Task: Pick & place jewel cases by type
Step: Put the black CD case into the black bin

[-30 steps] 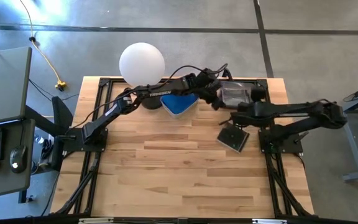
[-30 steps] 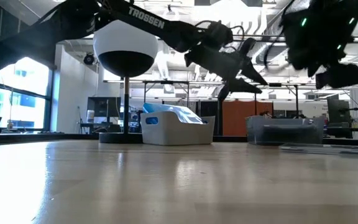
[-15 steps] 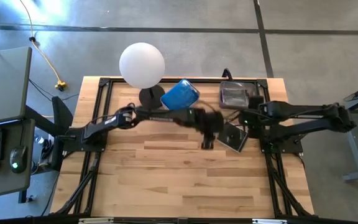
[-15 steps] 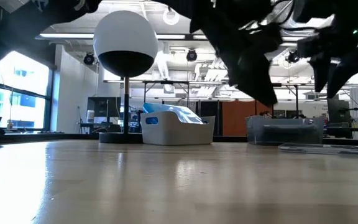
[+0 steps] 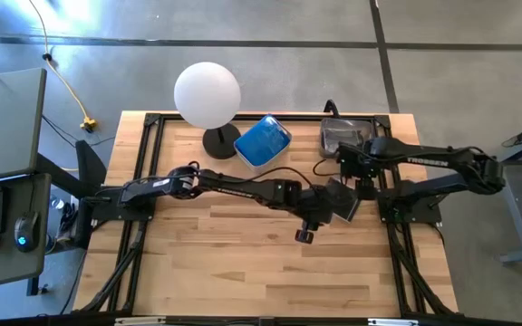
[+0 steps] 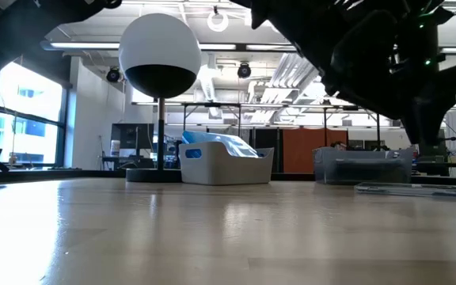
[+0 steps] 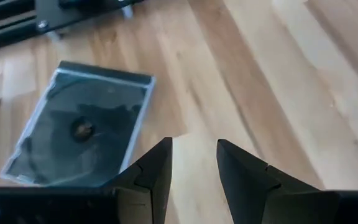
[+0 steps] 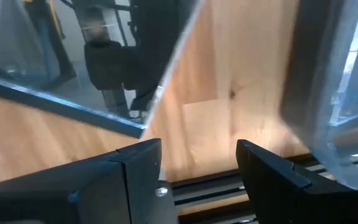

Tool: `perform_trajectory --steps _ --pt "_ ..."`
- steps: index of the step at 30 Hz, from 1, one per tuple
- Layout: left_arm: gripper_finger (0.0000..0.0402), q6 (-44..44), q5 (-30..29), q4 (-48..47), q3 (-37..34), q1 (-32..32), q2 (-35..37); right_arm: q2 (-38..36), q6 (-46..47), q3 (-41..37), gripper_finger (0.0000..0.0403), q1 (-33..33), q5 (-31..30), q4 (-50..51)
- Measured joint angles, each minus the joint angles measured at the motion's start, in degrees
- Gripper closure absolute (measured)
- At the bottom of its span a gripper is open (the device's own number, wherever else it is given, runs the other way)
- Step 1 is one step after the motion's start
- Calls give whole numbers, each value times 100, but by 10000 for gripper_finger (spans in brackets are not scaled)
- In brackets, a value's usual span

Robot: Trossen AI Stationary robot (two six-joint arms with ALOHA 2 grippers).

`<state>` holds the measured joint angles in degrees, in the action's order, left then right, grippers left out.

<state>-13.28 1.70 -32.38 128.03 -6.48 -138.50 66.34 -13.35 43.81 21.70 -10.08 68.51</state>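
A clear jewel case with a black inside (image 5: 344, 203) lies flat on the table right of the middle; the left wrist view shows this case (image 7: 79, 134) too. My left gripper (image 5: 323, 215) hovers just beside it on the near side, open and empty (image 7: 194, 163), slanting down over bare wood. A white tub (image 5: 263, 140) at the far edge holds blue jewel cases. A clear tub (image 5: 343, 136) to its right holds dark ones. My right gripper (image 5: 358, 172) points down beside the clear tub, open and empty (image 8: 197, 163).
A lamp with a white globe (image 5: 207, 95) stands at the far edge, left of the white tub. The black frame rails (image 5: 152, 122) run along the table's edges. Bare wood (image 5: 225, 263) covers the near half of the table.
My left gripper has swung from over the tubs at the far edge toward the near side and now hangs beside the lying clear case; its wrist has rolled on the way. My right gripper has tipped to point down next to the clear tub.
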Motion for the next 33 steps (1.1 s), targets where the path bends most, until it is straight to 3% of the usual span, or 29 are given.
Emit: perform_trajectory --steps 9,15,22,28,31,33 --pt "278 -616 -725 347 17 7 -339 155 -38 -4 199 385 530 -54" --pt "278 -1379 -953 402 -6 -93 -735 154 -577 -7 199 766 1989 -55" --pt "278 -1661 -2209 700 0 -146 -846 156 -523 55 199 1259 1887 -749" --pt "278 -1535 -2350 676 0 -152 -846 154 457 541 199 1427 940 -1091" --pt "278 -1473 -2349 636 0 -157 -846 154 1801 855 199 1489 1251 -1456" --pt "278 -1471 -2386 619 0 -157 -846 149 2088 984 199 1508 1679 -1489"
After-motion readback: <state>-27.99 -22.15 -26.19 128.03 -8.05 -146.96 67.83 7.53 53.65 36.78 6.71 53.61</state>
